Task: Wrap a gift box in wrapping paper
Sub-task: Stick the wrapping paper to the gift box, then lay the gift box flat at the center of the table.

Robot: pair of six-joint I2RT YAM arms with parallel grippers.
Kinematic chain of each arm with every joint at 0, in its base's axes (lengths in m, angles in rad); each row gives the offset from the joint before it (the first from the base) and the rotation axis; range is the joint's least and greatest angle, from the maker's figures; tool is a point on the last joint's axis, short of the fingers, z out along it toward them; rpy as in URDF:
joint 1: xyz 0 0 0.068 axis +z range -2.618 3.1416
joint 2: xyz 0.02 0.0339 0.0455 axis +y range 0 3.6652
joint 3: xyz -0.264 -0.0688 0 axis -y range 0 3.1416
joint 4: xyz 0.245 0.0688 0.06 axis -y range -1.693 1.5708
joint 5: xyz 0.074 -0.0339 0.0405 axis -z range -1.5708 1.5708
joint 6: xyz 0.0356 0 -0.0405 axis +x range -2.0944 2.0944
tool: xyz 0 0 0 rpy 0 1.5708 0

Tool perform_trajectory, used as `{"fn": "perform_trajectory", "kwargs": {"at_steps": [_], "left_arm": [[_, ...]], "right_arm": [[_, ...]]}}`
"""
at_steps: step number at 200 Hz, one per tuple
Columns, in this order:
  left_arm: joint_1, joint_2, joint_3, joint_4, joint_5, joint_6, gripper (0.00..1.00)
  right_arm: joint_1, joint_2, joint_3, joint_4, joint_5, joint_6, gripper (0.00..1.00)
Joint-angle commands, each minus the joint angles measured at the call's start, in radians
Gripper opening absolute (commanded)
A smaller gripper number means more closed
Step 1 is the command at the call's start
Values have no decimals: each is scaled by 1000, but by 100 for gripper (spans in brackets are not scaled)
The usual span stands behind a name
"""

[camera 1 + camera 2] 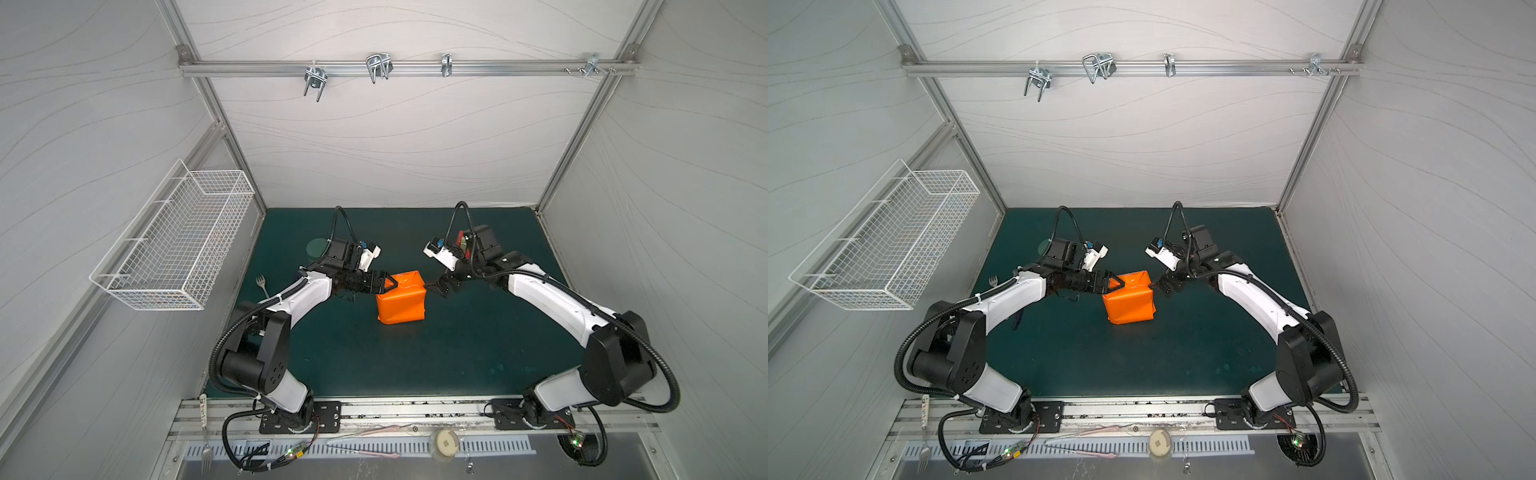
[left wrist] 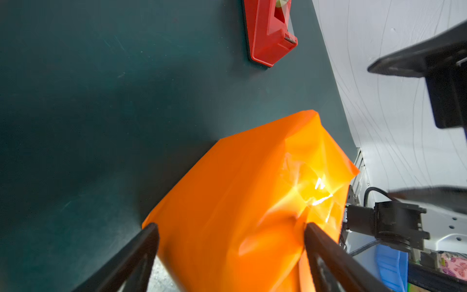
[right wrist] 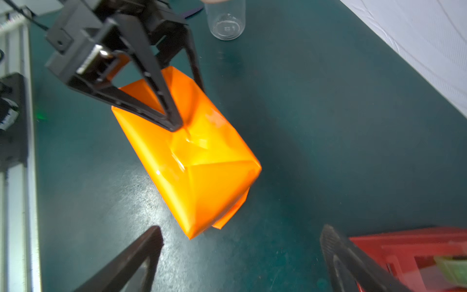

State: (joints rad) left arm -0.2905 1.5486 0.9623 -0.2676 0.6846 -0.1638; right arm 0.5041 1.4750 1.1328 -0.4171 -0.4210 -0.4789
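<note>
At frame centre, folded wrapping paper sits on the bench. Left claw straddles it, released; right claw released.

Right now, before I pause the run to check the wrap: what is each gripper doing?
Left gripper: open, jaws straddling the wrapping paper, one fingertip touching it.
Right gripper: open, holding nothing.

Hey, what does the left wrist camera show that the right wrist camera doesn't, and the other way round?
Only the left wrist view: the cutter blade of the red tape dispenser. Only the right wrist view: a clear cup on the green mat, the open left gripper seen from outside, one fingertip on the orange wrapping paper, and its folded end flap. Both: that paper parcel, part of the dispenser, the mat.
</note>
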Motion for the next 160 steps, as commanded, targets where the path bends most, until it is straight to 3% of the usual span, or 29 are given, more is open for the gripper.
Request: {"fn": "perform_trajectory", "kwargs": {"at_steps": [1, 33, 68, 95, 125, 145, 160], "left_arm": [[0, -63, 79, -35, -4, 22, 96], [50, -139, 113, -111, 8, 107, 100], [69, -243, 24, -237, -92, 376, 99], [69, -322, -47, -188, -195, 435, 99], [84, -351, -28, -207, -238, 443, 99], [109, -369, -23, -222, -267, 441, 99], [146, -398, -40, -207, -298, 442, 99]], "right_arm": [[15, 3, -46, -47, -95, -8, 99], [93, 48, -113, 91, 15, 55, 99], [106, 145, -41, 144, 46, 159, 99], [77, 248, 67, 136, 20, 273, 99], [36, 371, 234, 62, -16, 383, 99], [-10, 345, 258, 35, -107, 353, 98], [-36, 246, 196, 15, -108, 222, 99]]}}
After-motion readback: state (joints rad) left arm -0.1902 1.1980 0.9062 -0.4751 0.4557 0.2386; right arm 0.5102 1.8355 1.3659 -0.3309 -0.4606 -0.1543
